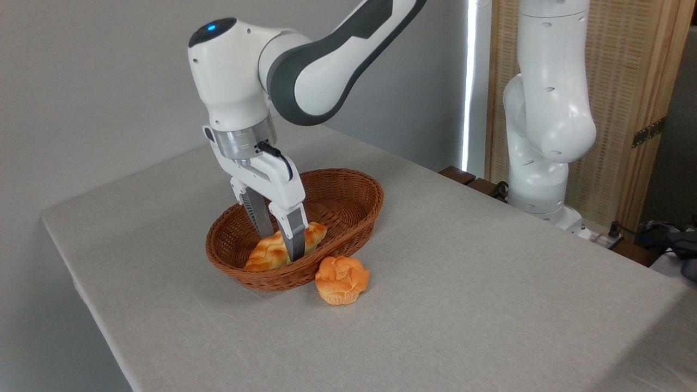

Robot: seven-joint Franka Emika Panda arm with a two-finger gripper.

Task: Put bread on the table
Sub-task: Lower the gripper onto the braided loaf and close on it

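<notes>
The gripper straddles the bread in the basket, fingers apart across its left-right long axis.

Soft, even daylight fills the scene; a bright, blown-out vertical strip of window light glares at far right of centre. The grey-beige cloth-covered surface carries only faint, diffuse shadows beneath the oval brown wicker basket. Focus is sharp throughout, without visible blur.

The near finger of the tool hides the middle of the bread. The basket rim covers the loaf's lower edge. The surface is cut off at the bottom edge.
</notes>
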